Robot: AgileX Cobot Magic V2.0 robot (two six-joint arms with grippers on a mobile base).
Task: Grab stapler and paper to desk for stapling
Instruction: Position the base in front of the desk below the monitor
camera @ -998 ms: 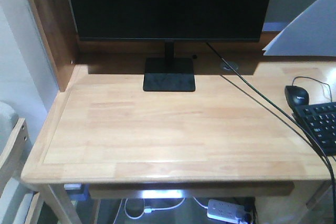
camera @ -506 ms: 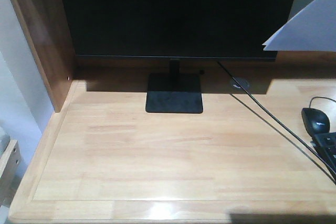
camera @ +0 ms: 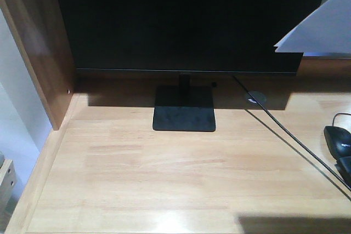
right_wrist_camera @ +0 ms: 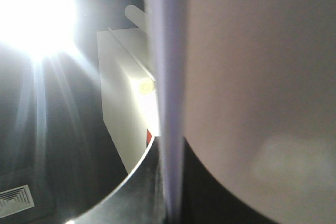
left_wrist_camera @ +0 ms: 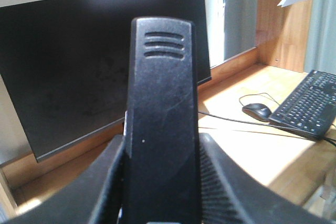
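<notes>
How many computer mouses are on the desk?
1. The black mouse sits on the right side of the desk, next to the keyboard. Another could be hiding outside the pictures.

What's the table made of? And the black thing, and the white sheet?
The desk looks like light wood with a glossy finish: grain lines and glare show. The stapler seems to be matte black plastic, with moulded ridges and fine scuffs. The paper looks like thin plain paper: white, flat, sharp-cornered.

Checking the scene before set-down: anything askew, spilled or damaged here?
Nothing spilled or damaged. Only oddity: the paper hangs tilted in mid-air at the front view's upper right, not flat on the desk. A black cable crosses the desk diagonally. The stapler is clamped in the left gripper.
</notes>
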